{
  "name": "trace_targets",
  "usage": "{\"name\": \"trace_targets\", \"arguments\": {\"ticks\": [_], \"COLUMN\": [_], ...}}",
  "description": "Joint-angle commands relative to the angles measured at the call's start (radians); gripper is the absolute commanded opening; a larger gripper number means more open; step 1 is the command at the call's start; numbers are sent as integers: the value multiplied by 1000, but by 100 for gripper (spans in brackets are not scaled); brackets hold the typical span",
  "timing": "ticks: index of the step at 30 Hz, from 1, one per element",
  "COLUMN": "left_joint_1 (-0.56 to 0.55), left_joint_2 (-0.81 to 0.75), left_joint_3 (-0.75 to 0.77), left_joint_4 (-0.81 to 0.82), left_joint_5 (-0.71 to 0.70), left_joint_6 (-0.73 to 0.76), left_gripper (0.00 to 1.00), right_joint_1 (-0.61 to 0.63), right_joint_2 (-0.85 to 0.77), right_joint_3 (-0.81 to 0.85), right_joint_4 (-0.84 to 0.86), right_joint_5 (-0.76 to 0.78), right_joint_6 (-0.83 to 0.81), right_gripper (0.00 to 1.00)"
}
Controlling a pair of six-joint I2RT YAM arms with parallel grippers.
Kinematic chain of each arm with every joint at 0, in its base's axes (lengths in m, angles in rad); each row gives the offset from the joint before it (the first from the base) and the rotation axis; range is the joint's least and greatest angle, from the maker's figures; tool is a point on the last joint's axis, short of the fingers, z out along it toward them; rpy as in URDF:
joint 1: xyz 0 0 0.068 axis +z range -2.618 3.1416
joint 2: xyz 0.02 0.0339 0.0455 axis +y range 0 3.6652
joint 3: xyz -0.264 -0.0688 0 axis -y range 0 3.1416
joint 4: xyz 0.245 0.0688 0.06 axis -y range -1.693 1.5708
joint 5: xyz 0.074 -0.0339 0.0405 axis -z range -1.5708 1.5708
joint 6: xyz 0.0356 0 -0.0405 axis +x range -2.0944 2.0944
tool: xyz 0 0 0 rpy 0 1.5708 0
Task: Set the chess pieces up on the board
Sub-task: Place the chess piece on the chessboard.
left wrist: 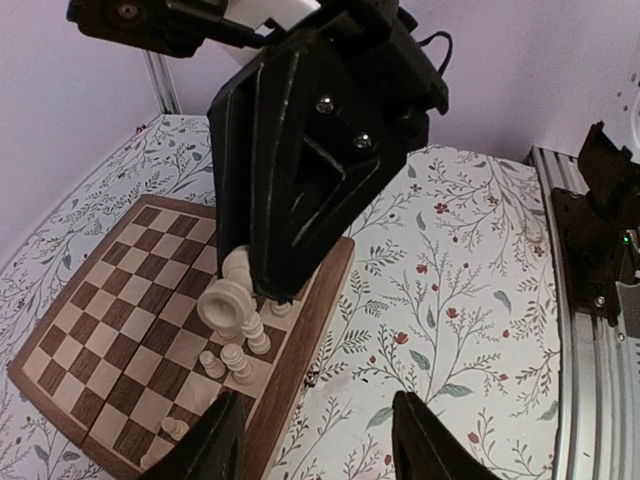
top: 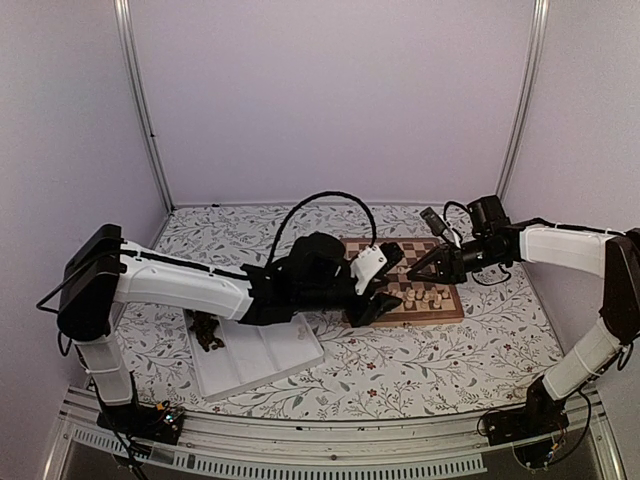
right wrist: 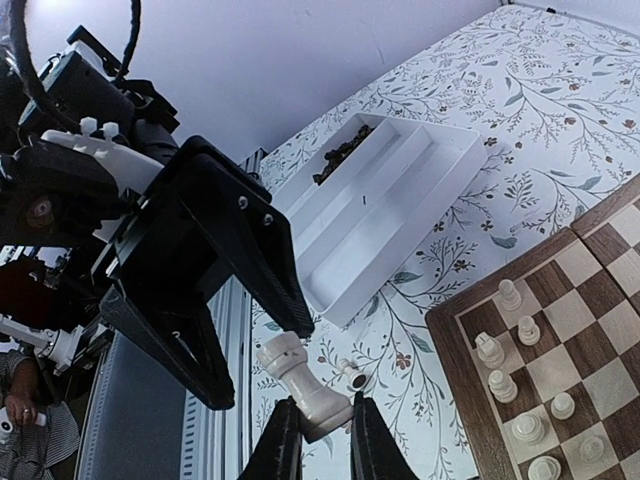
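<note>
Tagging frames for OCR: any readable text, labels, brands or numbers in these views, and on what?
None readable in any view.
The board, white tray, chess pieces and floral table cover show no lettering.
Cream rook in the right pincer: blank.
Electronics at the left arm's base: too small to tell.

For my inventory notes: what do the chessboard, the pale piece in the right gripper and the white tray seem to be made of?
Chessboard: probably wood, slight sheen; brown rim and two-tone squares. Pale piece: seems turned wood, cream, smooth; plastic is possible. Tray: likely moulded plastic, plain white, thin even walls.
</note>
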Motion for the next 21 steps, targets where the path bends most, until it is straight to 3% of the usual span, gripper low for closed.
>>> {"name": "trace_targets", "arguments": {"ticks": [1,8,16,21], "left_joint_1": [-12,-9,7,11], "left_joint_2": [32,26,31,36], "left_joint_3": [46,33,26,28], "left_joint_4": [76,134,170,182], "left_joint_5": [-6,-23,13,29], "left_joint_6": [-1,-16,-30,-62], "left_gripper": [52,49,35,32], "right_joint_1": [25,33,42,49], "right_joint_2": [4,-2,7,6], "right_joint_3": [-1,-4,1,2], "right_joint_4": [6,1,-9,-15], "right_joint_5": [-43,-39,-40,-27], "right_joint_6": [-1,-13,-26,-35], "right_gripper": [9,10,10,10]}}
